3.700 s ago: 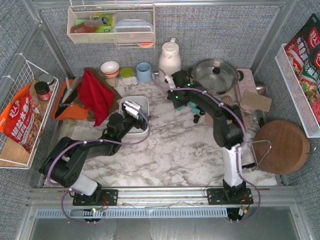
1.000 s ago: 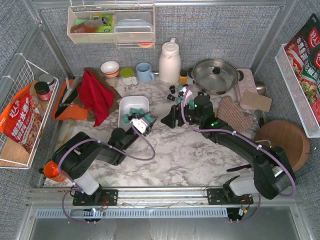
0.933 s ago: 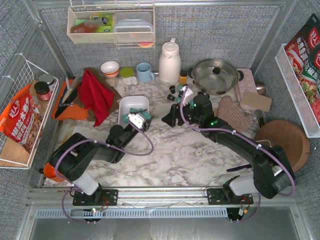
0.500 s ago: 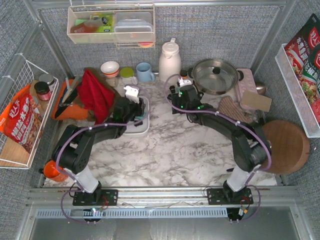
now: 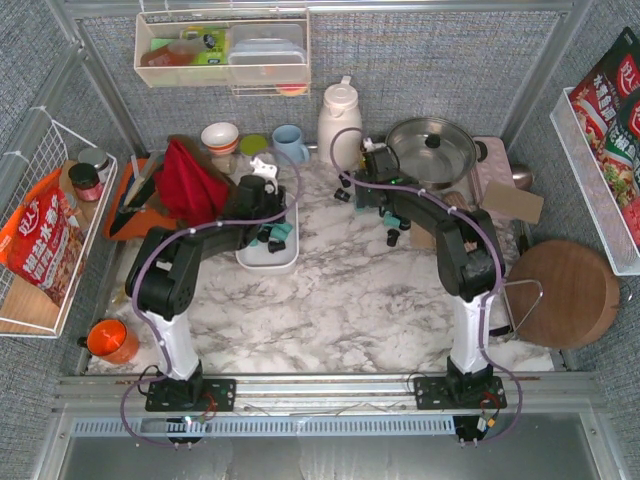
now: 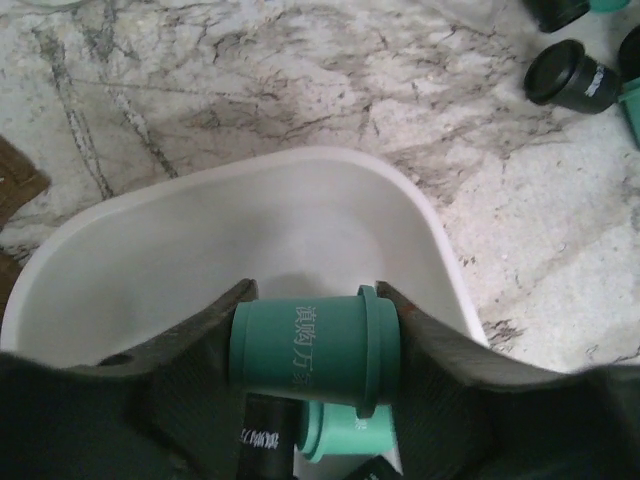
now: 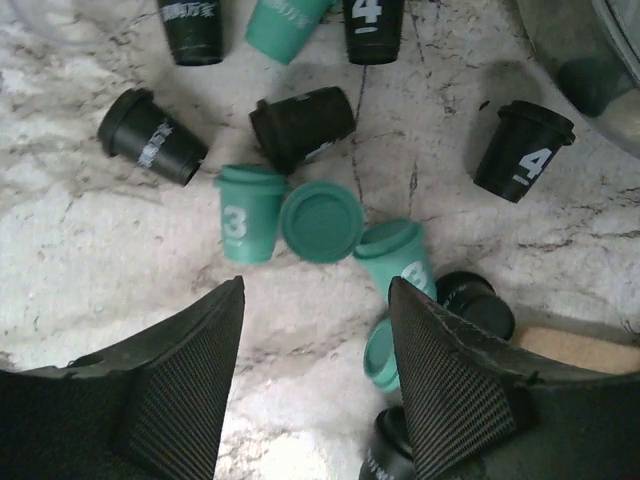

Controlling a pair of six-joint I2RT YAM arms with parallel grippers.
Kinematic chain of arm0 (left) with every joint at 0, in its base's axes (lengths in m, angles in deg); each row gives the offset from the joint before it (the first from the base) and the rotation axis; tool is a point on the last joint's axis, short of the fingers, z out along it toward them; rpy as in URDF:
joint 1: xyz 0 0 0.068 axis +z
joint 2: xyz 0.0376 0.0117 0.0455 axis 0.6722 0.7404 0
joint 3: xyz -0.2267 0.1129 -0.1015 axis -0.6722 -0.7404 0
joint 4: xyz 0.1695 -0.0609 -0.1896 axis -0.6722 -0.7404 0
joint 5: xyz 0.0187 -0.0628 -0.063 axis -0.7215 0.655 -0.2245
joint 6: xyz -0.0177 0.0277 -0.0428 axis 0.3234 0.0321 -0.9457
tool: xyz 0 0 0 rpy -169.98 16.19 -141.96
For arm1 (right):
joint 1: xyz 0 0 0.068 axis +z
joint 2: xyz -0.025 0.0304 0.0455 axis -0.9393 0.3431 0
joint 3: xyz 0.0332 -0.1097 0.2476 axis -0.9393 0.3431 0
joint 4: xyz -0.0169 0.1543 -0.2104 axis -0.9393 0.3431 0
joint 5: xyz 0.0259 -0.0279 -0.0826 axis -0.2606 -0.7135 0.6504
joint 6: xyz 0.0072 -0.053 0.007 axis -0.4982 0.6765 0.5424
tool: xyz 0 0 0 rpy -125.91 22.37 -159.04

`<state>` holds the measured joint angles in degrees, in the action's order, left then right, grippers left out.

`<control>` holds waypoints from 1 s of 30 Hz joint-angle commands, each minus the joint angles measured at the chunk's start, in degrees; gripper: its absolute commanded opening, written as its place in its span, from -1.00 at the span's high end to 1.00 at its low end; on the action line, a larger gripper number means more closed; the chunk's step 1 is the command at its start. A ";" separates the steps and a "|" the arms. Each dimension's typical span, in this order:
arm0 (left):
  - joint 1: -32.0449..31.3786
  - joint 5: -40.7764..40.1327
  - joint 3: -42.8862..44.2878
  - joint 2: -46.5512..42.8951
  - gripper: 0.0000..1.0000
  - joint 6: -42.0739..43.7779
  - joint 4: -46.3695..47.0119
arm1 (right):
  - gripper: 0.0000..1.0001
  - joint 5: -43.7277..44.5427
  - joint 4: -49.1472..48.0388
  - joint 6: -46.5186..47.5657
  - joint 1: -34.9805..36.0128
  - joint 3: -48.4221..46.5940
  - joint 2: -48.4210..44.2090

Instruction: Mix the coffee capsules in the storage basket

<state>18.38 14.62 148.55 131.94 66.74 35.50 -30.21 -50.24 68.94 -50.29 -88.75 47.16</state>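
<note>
The white, shallow, rounded plastic storage basket (image 5: 272, 256) sits at 10 o'clock on the marble-patterned worktop (image 5: 350, 300), with smooth solid walls and its far end bare. Right over it is the left claw (image 6: 315, 298), clamped end to end on a teal-green cup-shaped coffee capsule (image 6: 300, 345). The pod lies on its side with white lettering up and its rim toward 3 o'clock, one finger on its base and the other on its rim. Just beneath, inside the basket at 6 o'clock in the left wrist view, a black capsule (image 6: 265, 440) and another teal capsule (image 6: 340, 435) peek out.

The left arm (image 5: 165, 290) comes up from its base at 7 o'clock, its elbow out at 9, its forearm angling in to the basket.

Across the worktop, the right claw (image 7: 317, 285) is spread wide and grips nothing. It hangs over the loose capsules at 12 o'clock, beside the steel pot (image 5: 430, 150). Three teal pods are bunched together there: one marked 3 (image 7: 243, 212), one seen end-on (image 7: 321, 221) and a tilted one (image 7: 398, 255). Black pods ring them, including one marked 4 (image 7: 525, 150) and two lying on their sides (image 7: 150, 135) (image 7: 300, 122).

The right arm (image 5: 465, 265) climbs from 5 o'clock, bends at 3 and sweeps back toward 12.
</note>
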 commanded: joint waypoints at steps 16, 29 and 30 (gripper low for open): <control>-0.24 3.96 -18.87 -15.15 -0.98 3.77 26.88 | -0.04 -13.82 3.61 -6.65 -6.45 -9.77 9.96; -0.76 4.31 -21.65 -18.69 -0.98 3.63 27.10 | -0.04 -13.31 6.78 -7.67 -6.29 -11.31 12.25; -0.89 4.12 -21.87 -18.91 -0.98 3.72 27.12 | -0.04 -13.03 7.70 -7.78 -6.36 -11.59 12.25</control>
<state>17.63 18.47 127.19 113.87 69.96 59.87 -43.39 -45.63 61.97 -56.74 -99.20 59.18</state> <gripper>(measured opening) 0.992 0.521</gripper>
